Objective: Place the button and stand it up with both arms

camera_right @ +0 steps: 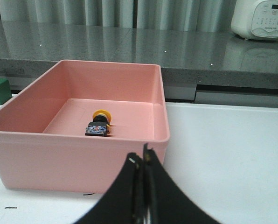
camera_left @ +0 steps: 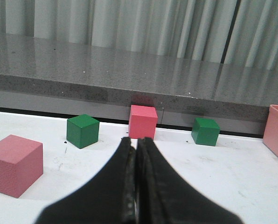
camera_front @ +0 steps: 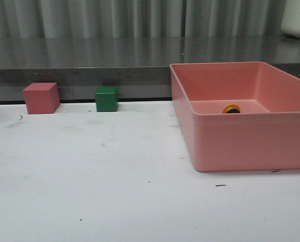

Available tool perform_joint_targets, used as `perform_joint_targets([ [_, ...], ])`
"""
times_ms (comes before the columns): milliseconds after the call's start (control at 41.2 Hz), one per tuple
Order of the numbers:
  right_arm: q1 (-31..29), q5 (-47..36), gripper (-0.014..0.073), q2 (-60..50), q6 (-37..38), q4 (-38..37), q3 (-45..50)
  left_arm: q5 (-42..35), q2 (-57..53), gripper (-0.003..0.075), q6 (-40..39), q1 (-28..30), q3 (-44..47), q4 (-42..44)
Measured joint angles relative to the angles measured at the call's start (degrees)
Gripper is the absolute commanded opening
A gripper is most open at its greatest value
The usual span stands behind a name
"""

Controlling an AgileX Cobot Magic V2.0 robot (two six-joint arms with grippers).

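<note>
So the button [camera_right: 99,124] is lying on its side on the floor of the pink bin [camera_front: 240,146], yellow cap pointing at the bin's back wall. Both hands are pressed together and empty, left hand [camera_left: 137,179] out by the cubes, right hand [camera_right: 143,186] just outside the bin's near wall. Looks light, rigid, top-heavy; I'd pinch the boxy base, that round cap seems slippery.

Pale pleated curtain [camera_front: 140,17] hanging across the back. Below it, a speckled grey stone counter [camera_front: 89,58], glossy, mirroring the folds; white appliance [camera_right: 262,19] standing there. In front, a scuffed white table [camera_front: 89,191].
</note>
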Motion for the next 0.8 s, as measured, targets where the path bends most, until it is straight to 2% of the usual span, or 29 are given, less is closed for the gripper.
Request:
perform_joint_targets([
  [802,0.0,-0.8,-0.0068,0.0,0.0,0.0,0.0,0.0,0.0,-0.0020,0.0,0.0,0.0,0.0],
])
